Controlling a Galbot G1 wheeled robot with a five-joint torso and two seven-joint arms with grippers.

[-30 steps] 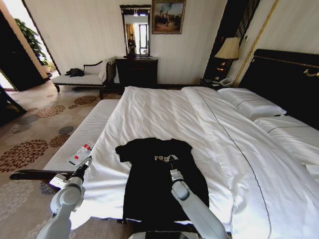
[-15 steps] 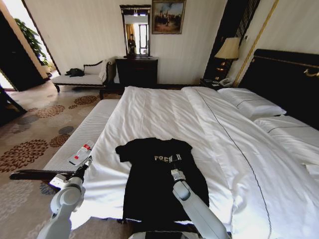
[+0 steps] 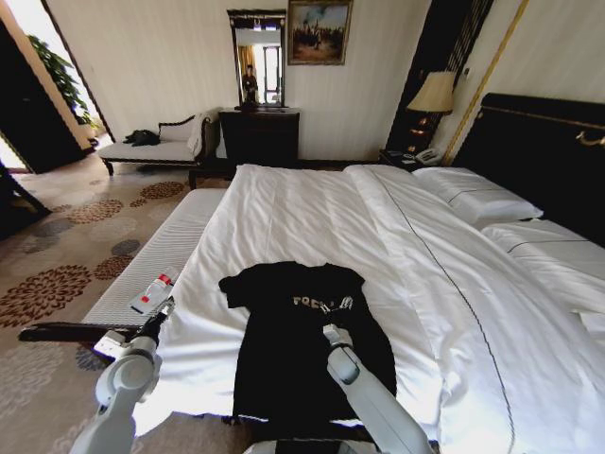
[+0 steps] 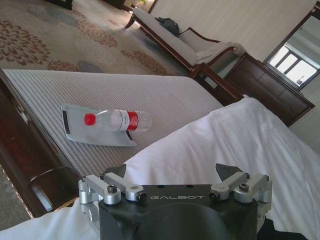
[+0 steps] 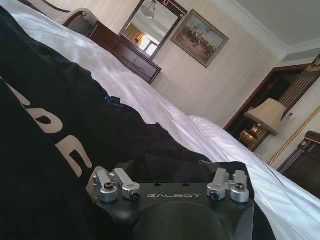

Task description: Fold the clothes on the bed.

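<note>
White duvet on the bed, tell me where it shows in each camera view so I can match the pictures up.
Head view: the white duvet spreads across the middle and right, under the black T-shirt.
Left wrist view: the duvet covers the near right side.
Right wrist view: the duvet is a pale band beyond the T-shirt.
Shared landmark: the dark dresser against the far wall.

Head view: high, looking down the bed (image 3: 312, 218). Wrist views: low, close above its near end, facing the far wall.
</note>
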